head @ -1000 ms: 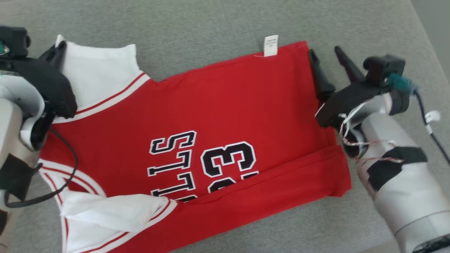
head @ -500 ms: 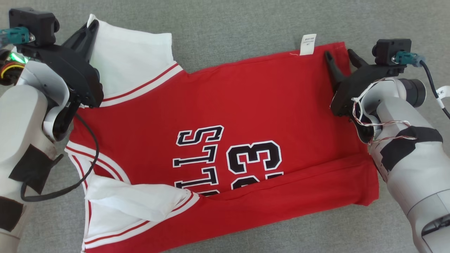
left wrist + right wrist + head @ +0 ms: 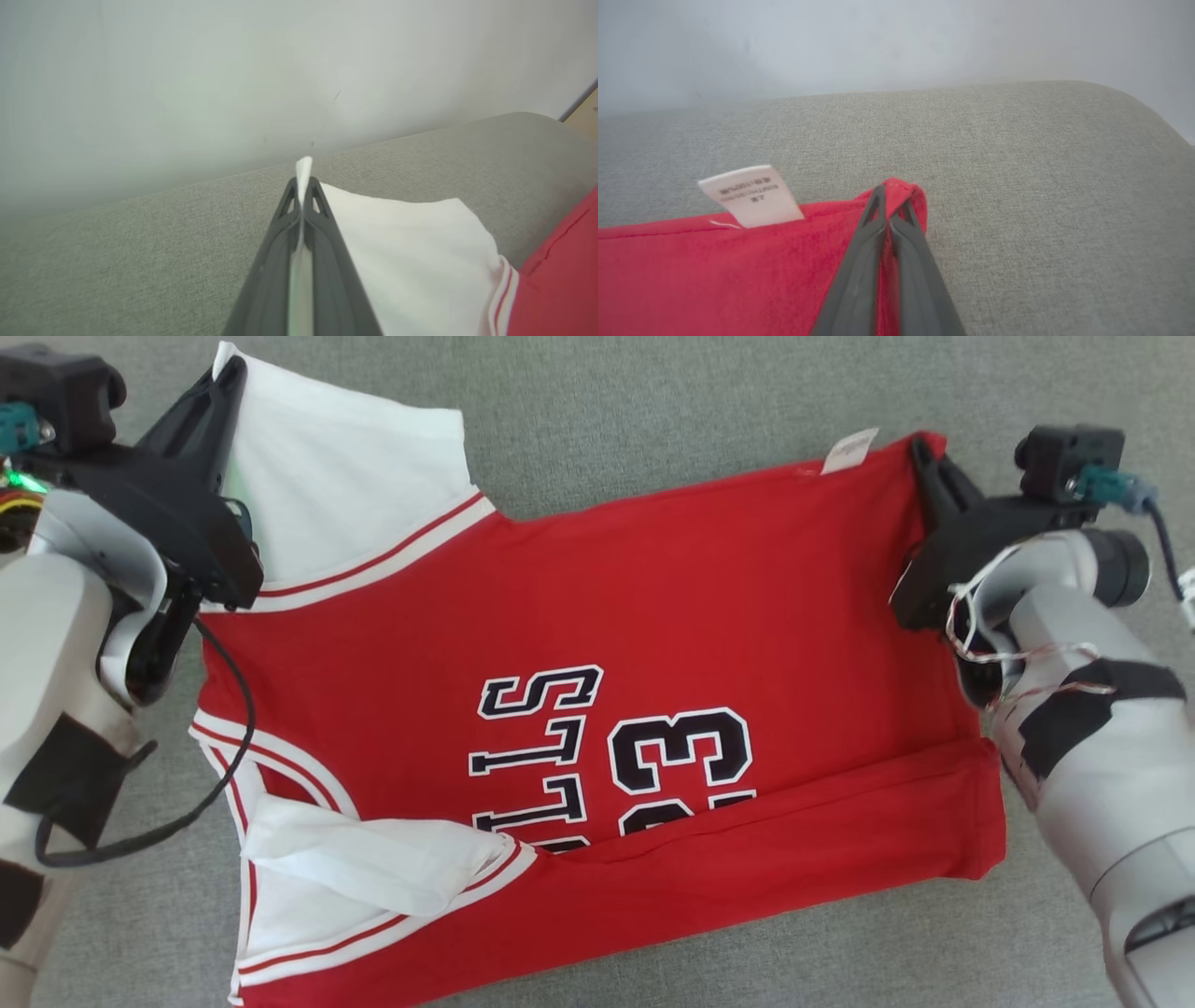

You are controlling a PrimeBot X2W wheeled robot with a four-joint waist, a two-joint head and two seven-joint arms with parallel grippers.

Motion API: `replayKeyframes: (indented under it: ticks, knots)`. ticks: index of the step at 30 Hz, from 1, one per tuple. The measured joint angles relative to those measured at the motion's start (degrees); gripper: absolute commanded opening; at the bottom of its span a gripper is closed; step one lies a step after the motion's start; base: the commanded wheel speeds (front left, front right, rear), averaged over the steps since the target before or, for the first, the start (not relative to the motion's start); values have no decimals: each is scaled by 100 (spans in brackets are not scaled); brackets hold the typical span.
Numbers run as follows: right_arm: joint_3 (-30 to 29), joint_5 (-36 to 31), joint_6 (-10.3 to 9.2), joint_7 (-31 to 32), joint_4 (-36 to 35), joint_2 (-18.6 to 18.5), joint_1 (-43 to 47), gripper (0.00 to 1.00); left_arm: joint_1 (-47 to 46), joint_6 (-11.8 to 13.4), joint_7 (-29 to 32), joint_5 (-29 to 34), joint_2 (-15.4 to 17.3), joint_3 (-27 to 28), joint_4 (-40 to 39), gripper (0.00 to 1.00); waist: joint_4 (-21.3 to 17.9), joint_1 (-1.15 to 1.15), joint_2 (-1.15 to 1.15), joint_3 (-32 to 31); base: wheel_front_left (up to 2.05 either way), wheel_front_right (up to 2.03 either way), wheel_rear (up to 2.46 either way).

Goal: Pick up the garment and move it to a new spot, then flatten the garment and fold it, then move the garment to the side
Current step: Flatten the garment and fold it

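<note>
Red-and-white jersey garment (image 3: 597,616) lay spread on grey upholstery (image 3: 653,411); my left gripper (image 3: 227,373) pinched its white shoulder, my right gripper (image 3: 922,448) its red hem corner. Uneven lifting could have slipped either shallow pinch.

Bright, soft, even light covers the scene, and no single source can be told. In the head view the garment (image 3: 597,616) shows no glare, with saturated red and sharp print. Only faint, thin shadows lie on the grey cushion (image 3: 653,411) close behind the left gripper (image 3: 229,373) and beside the right gripper (image 3: 924,453). A small green lamp (image 3: 23,481) glows behind the left gripper. In both wrist views the fingers blur toward their base, the wall (image 3: 187,70) beyond the fingertips is a washed-out haze, and the cushion's far edge bows with wide-angle distortion.
</note>
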Motion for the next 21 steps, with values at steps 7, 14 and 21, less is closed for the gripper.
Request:
replayKeyframes:
  ticks: [7,14,21]
  knots:
    - [205,493,0,-280,-556,-238,723,0,782,0,-560,-276,103,-65,-387,0,17,0,0,-299,0,0,0]
    - [409,981,0,-346,-1265,-576,1466,0,1709,126,-983,-358,236,-23,-1071,0,64,-1,-1,-608,0,0,0]
    - [325,1283,0,-368,-2008,-912,2126,0,2696,474,-1204,-247,436,164,-2168,0,166,-2,-1,-859,0,0,0]
